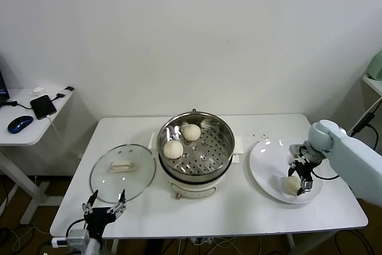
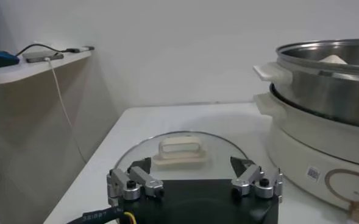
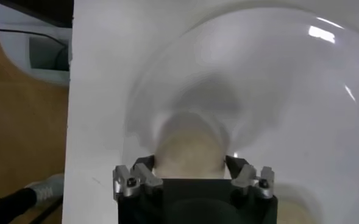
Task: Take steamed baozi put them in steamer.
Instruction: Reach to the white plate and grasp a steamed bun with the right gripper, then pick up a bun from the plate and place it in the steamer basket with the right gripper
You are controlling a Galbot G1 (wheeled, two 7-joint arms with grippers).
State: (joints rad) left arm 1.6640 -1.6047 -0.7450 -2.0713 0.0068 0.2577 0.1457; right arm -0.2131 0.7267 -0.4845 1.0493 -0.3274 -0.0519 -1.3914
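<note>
Polished stainless steel gleams on the steamer point(image 1: 196, 146), its perforated tray mirror-bright over a smooth, glossy white plastic base, and the baozi point(image 1: 173, 149) inside look soft, matt and doughy. Clear glass shines on the lid point(image 1: 123, 172) with its pale plastic handle, the plate point(image 1: 270, 162) is glossy white, and the table point(image 1: 143, 207) shows a smooth matt white.

White table point(image 1: 239, 210): lid point(image 1: 122, 171), steamer point(image 1: 196, 147), plate point(image 1: 268, 162).
</note>
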